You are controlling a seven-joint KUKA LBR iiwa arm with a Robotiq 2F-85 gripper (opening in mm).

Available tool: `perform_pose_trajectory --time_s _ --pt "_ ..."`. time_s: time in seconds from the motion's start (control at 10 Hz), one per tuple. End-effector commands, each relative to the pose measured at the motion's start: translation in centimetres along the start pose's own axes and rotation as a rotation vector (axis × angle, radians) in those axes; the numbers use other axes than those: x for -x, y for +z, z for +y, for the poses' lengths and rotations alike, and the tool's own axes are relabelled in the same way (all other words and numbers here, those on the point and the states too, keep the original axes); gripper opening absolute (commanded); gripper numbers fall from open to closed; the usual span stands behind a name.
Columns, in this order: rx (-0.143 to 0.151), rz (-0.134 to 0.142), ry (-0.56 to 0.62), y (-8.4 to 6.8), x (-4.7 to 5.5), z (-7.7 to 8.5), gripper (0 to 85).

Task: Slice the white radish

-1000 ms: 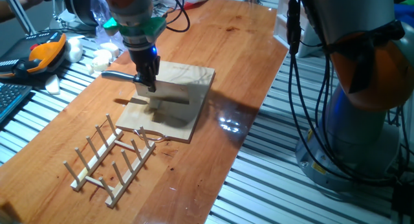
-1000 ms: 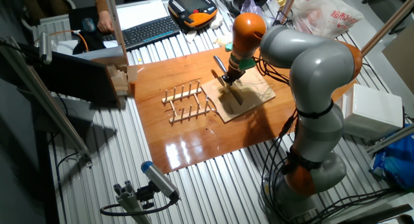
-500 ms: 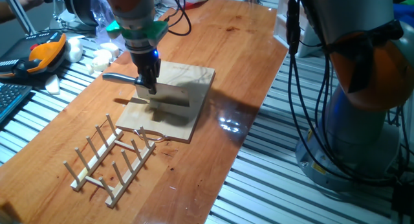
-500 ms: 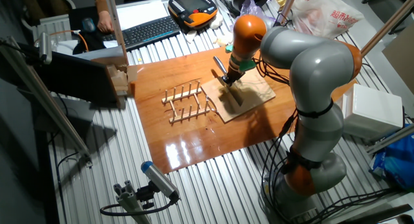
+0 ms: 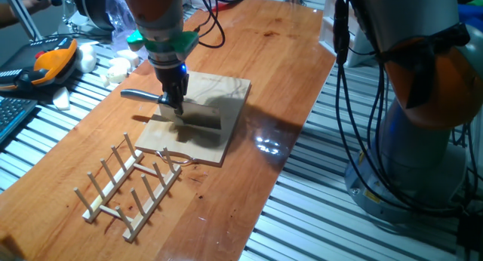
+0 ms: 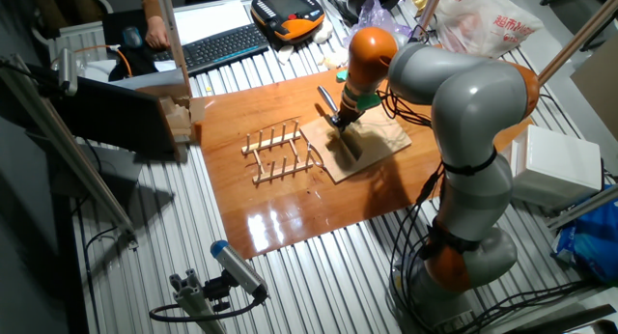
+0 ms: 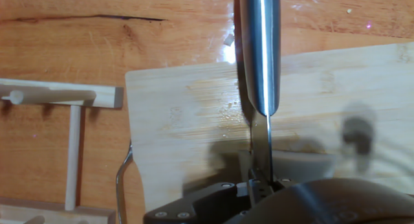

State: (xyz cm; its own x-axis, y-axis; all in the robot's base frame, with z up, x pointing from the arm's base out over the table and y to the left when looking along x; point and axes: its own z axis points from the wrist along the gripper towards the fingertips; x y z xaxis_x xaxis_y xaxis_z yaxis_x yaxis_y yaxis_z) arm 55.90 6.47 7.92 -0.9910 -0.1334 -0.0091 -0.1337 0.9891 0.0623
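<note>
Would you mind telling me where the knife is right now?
The knife is held in the claw above the wooden cutting board, its handle sticking out past the board's edge; the wooden rack stands just beside the board.

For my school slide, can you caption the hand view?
Shiny steel knife held over the pale wooden cutting board, beside a wooden peg rack.
</note>
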Motion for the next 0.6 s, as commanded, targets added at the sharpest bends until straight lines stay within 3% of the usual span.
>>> perform_pose_trajectory --time_s 0.0,0.2,0.5 --pt "-0.001 -0.006 0.0 0.2 0.0 0.1 0.0" --pt "0.002 -0.009 0.0 0.3 0.0 0.2 0.0" --pt "-0.002 0.018 0.008 -2.5 -0.2 0.5 0.0"
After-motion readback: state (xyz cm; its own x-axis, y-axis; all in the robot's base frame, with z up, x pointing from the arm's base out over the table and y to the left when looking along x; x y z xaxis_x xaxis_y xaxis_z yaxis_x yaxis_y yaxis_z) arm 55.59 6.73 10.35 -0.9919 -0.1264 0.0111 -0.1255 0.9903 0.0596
